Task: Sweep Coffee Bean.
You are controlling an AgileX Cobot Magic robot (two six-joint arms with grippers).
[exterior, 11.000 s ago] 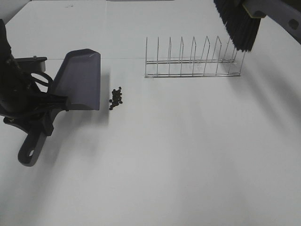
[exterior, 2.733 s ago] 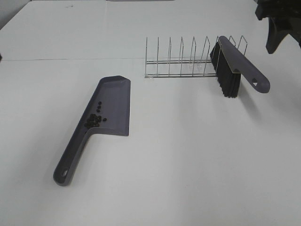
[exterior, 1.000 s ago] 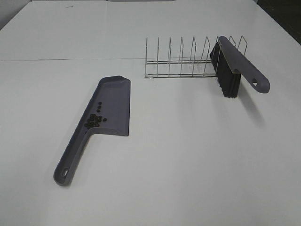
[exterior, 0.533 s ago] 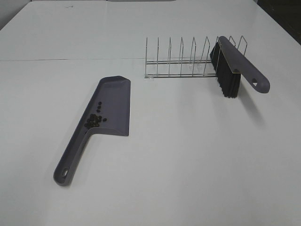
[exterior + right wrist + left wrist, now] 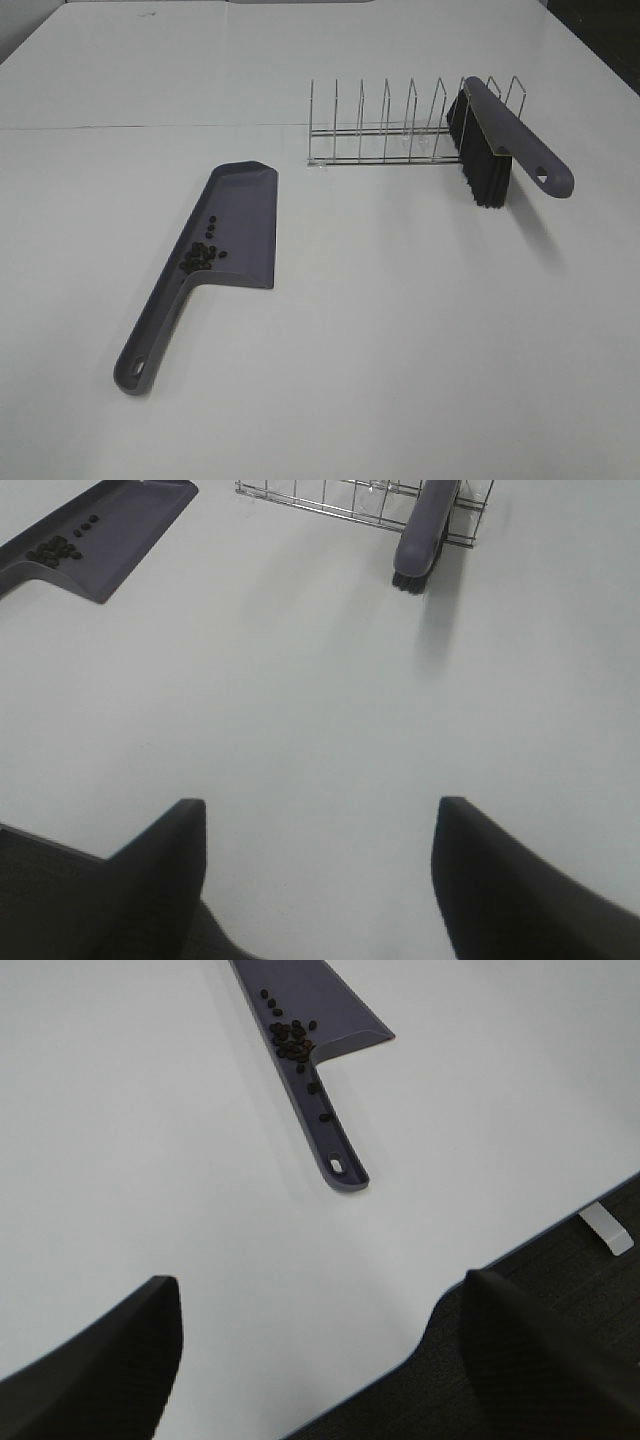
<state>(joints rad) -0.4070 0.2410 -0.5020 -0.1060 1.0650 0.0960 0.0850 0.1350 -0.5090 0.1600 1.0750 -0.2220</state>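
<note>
The grey-purple dustpan (image 5: 238, 225) lies flat on the white table, its handle toward the near left. The coffee beans (image 5: 199, 255) sit in a small heap inside it near the handle; they also show in the left wrist view (image 5: 292, 1038) and the right wrist view (image 5: 57, 550). The brush (image 5: 492, 150) rests in the right end of the wire rack (image 5: 385, 130), bristles down. Both grippers are out of the high view. My left gripper (image 5: 320, 1360) is open and empty, far back from the dustpan (image 5: 320, 1010). My right gripper (image 5: 320, 880) is open and empty, far from the brush (image 5: 425, 535).
The table's front edge (image 5: 520, 1250) shows in the left wrist view, with dark floor beyond it. The wire rack (image 5: 330, 500) stands at the back of the table.
Nothing has moved over the last second. Before that, the beans went from the table into the dustpan, the brush was set in the rack, and both arms withdrew from the high view.
</note>
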